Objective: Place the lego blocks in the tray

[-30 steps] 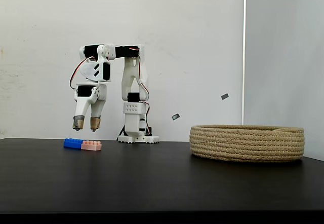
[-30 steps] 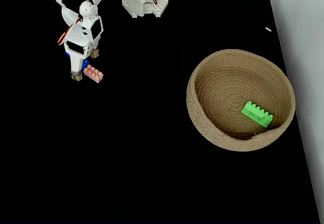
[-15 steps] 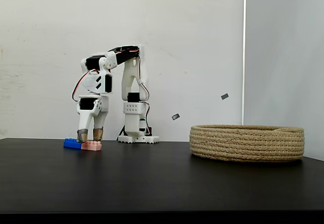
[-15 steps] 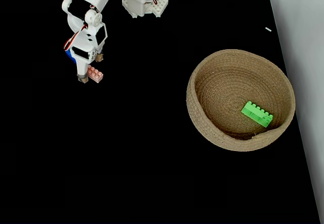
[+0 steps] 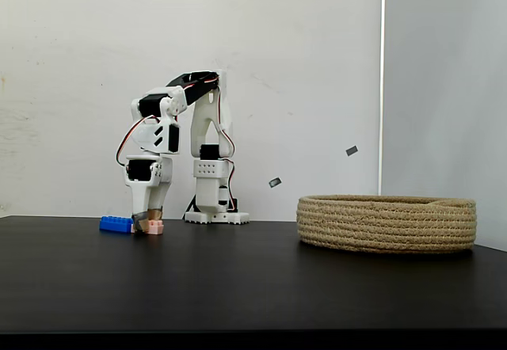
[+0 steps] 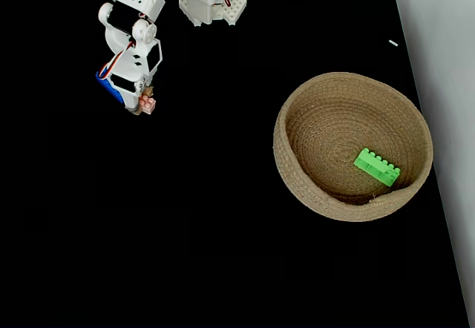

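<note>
Blue brick beside hand — touching pink brick.

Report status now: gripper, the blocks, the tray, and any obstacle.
Gripper down at table level on pink block, closure unclear. Blue block beside it on table. Green block in tray. Path to tray unobstructed.

Black table top before a plain white wall, with a vertical corner seam at right.

Arm folded down, tool (fingers closed) at table level.
</note>
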`<state>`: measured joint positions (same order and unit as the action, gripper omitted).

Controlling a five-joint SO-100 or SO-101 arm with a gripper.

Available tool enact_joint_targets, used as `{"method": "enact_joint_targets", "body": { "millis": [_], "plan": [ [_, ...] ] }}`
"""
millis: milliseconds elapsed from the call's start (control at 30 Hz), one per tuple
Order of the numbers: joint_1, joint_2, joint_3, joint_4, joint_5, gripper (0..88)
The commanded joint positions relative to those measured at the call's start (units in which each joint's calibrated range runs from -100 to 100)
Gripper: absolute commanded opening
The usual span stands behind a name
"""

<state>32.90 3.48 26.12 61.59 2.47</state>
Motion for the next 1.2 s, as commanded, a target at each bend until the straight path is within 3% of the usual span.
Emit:
{"method": "enact_joint_targets", "body": {
  "millis": [0, 233, 533, 733, 1000, 1100, 1167],
  "plan": [
    [-0.4, 0.0, -0.2, -0.2, -0.3, 0.0],
    [-5.5, -6.9, -11.8, 9.8, 1.9, 0.0],
    [-27.0, -11.1, -36.5, 13.9, 6.6, 0.0],
    [-41.1, -9.3, -38.0, 7.3, 8.4, 0.0],
    [-51.6, -7.9, -30.1, -4.4, 11.5, 0.6],
    [-53.4, -7.8, -27.8, -5.6, 12.0, 23.9],
    [-53.7, -7.8, -27.4, -5.7, 11.8, 33.1]
  ]
}}
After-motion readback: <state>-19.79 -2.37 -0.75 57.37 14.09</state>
